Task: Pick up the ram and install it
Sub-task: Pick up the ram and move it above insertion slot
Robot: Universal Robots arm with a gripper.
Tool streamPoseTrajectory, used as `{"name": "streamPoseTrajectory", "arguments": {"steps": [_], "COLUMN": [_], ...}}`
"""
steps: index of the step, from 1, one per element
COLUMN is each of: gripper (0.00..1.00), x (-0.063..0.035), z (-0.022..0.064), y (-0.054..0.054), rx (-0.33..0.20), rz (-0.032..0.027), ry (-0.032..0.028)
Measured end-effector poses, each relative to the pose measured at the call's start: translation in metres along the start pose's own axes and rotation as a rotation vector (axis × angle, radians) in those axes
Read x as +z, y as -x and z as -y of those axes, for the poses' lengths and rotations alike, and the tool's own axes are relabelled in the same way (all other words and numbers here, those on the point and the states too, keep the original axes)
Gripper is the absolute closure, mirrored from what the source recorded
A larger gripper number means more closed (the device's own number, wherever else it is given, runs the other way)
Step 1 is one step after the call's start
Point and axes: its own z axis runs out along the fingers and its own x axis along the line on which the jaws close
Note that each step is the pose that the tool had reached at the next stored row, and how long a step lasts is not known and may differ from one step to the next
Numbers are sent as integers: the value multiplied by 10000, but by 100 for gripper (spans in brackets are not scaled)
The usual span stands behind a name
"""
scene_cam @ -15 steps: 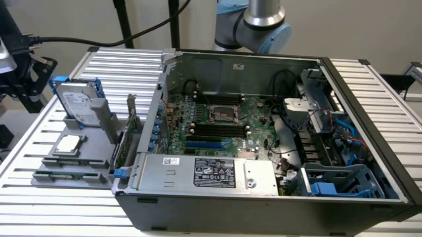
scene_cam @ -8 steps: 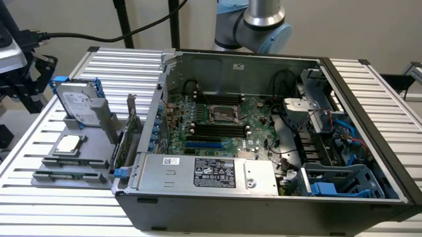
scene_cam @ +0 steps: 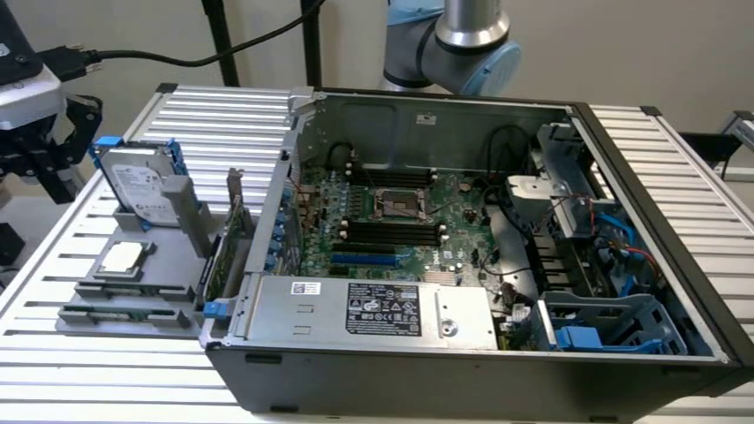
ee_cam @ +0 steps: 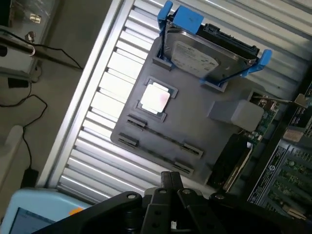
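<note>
In the wrist view my gripper (ee_cam: 170,181) is shut with nothing between its fingers, hovering above the near edge of the grey parts holder (ee_cam: 204,134). A thin dark strip (ee_cam: 163,137) runs between the end clips of the holder's long slot beside the processor chip (ee_cam: 155,97). It looks like the ram seen edge-on. In the exterior view my gripper (scene_cam: 53,177) hangs at the far left, above and beside the holder (scene_cam: 154,274). The black motherboard slots (scene_cam: 389,232) lie inside the open computer case (scene_cam: 471,371).
A silver hard drive in blue rails (scene_cam: 136,185) stands at the holder's back. A green expansion card (scene_cam: 226,252) stands upright between the holder and the case wall. The ribbed aluminium table (scene_cam: 106,380) carries everything. Cables and a power supply (scene_cam: 365,309) fill the case.
</note>
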Motion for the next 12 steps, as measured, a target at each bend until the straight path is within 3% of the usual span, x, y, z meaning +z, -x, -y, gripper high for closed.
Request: {"name": "streamPoseTrajectory", "arguments": {"steps": [3, 6, 12], "gripper": [89, 89, 89], "x": [5, 11, 14], "z": [-1, -1, 0], "y": [0, 0, 1], "rx": [-535, -1055, -2137], "rz": [19, 52, 68], "ry": [5, 48, 34]}}
